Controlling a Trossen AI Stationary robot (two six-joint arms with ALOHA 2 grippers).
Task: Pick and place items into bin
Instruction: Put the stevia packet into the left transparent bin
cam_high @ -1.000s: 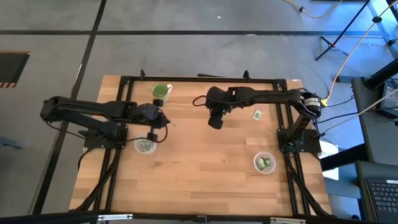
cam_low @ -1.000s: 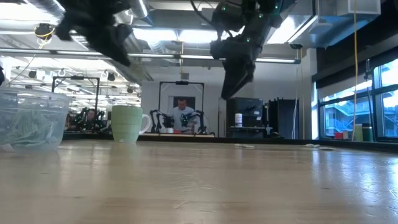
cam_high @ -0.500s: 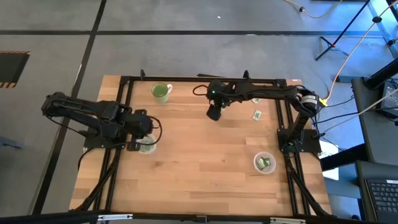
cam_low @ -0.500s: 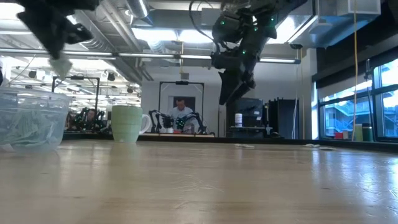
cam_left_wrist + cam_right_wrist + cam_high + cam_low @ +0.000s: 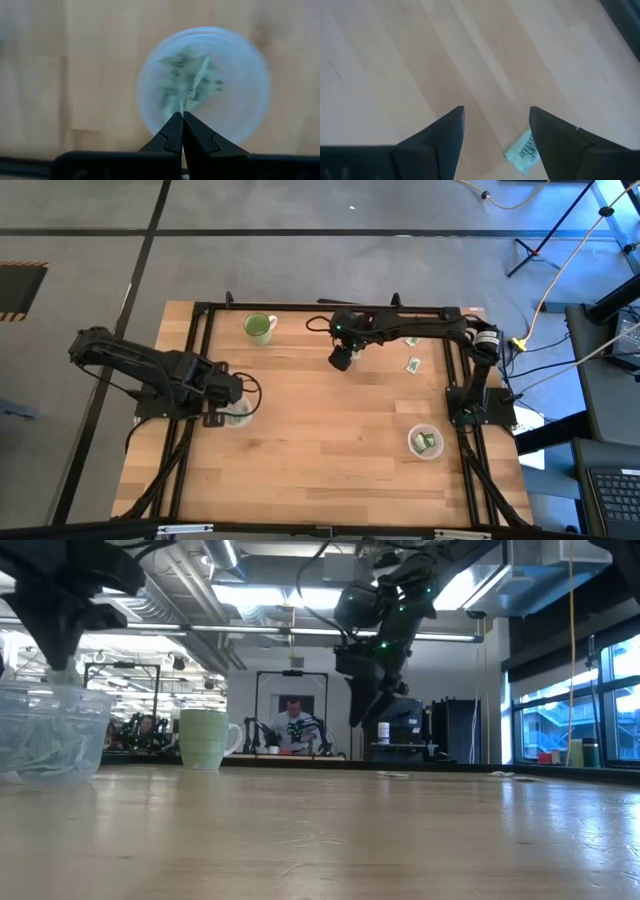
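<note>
Above the clear bin (image 5: 205, 85), my left gripper (image 5: 182, 116) pinches a thin packet (image 5: 196, 85) by its edge (light, slippery, floppy). My right gripper (image 5: 496, 127), fingers apart, hovers near a loose packet (image 5: 523, 151); I'd grip across its flat middle.

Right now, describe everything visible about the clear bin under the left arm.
The bin is a round, clear plastic tub with a translucent wall, standing upright on the wooden table near its left edge. Green-and-white packets lie piled inside. The left tool hangs directly above its opening, shut on a packet. Nothing else touches the bin.
</note>
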